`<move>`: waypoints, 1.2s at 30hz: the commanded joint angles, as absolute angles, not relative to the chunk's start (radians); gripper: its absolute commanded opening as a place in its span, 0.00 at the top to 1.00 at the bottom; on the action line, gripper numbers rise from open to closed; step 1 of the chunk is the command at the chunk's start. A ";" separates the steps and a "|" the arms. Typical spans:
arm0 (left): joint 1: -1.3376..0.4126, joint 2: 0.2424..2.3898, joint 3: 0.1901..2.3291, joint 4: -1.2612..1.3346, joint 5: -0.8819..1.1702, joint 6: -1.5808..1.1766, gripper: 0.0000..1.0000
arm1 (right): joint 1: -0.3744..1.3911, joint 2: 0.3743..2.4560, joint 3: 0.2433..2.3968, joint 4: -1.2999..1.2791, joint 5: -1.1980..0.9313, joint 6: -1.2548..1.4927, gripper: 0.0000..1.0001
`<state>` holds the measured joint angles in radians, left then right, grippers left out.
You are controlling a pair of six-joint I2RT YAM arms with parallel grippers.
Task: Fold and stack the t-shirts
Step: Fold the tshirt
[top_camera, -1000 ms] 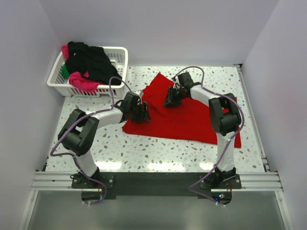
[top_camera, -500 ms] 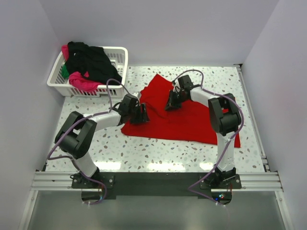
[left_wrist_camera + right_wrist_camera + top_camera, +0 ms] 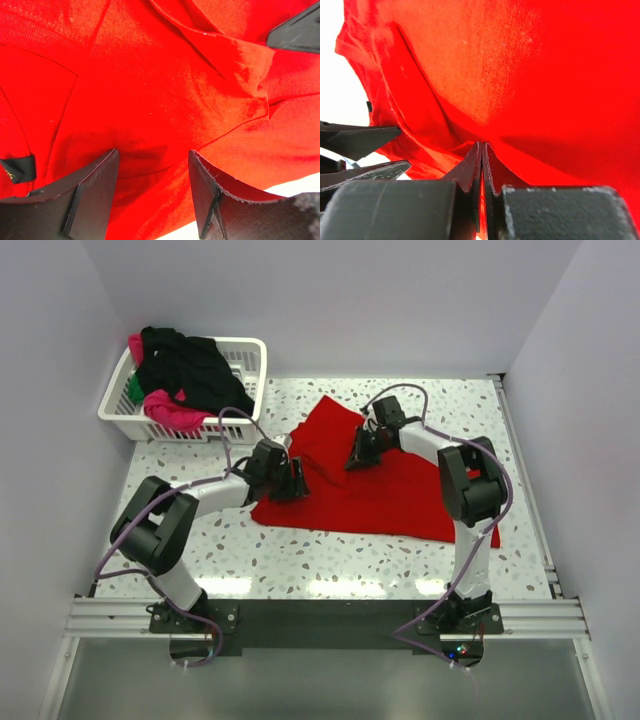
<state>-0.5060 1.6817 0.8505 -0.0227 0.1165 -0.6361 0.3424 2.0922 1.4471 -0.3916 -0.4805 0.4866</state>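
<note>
A bright red t-shirt (image 3: 390,495) lies spread on the table, its far corner pointing to the back. My left gripper (image 3: 298,480) is open over the shirt's left edge; its jaws stand apart with red cloth (image 3: 150,125) between and under them. My right gripper (image 3: 356,456) is shut on a pinch of the red t-shirt (image 3: 530,90) near its upper middle. The left gripper's fingers (image 3: 360,137) show at the left of the right wrist view. Black (image 3: 190,365), magenta-pink (image 3: 172,410) and green (image 3: 134,390) t-shirts are heaped in the basket.
A white lattice basket (image 3: 245,350) stands at the back left corner of the speckled table (image 3: 330,560). Walls close in on the left, back and right. The arm bases sit on a rail at the near edge.
The left gripper has slid a little nearer along the shirt's left edge. The right gripper has shifted slightly nearer, and the shirt's left part has bunched a bit.
</note>
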 commanded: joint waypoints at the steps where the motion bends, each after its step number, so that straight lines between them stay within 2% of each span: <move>1: -0.500 1.663 0.815 -0.058 0.083 -0.643 0.37 | 0.347 2.008 1.466 -0.359 -0.422 0.488 1.00; 8: -0.500 1.661 0.810 -0.057 0.083 -0.647 0.37 | 0.347 1.988 1.462 -0.391 -0.357 0.476 1.00; 13: -0.500 1.658 0.805 -0.057 0.083 -0.649 0.38 | 0.347 2.002 1.454 -0.371 -0.431 0.483 1.00; 15: -0.500 1.657 0.802 -0.057 0.083 -0.649 0.37 | 0.347 2.008 1.451 -0.368 -0.469 0.485 0.93; 16: -0.500 1.654 0.801 -0.057 0.083 -0.650 0.37 | 0.347 2.016 1.447 -0.367 -0.497 0.483 0.84; 19: -0.500 1.654 0.798 -0.055 0.083 -0.653 0.37 | 0.347 2.014 1.416 -0.341 -0.526 0.492 0.70; 23: -0.500 1.655 0.796 -0.057 0.083 -0.653 0.37 | 0.347 2.036 1.413 -0.341 -0.531 0.486 0.62; 36: -0.500 1.658 0.792 -0.054 0.086 -0.663 0.38 | 0.350 2.131 1.434 -0.308 -0.601 0.499 0.62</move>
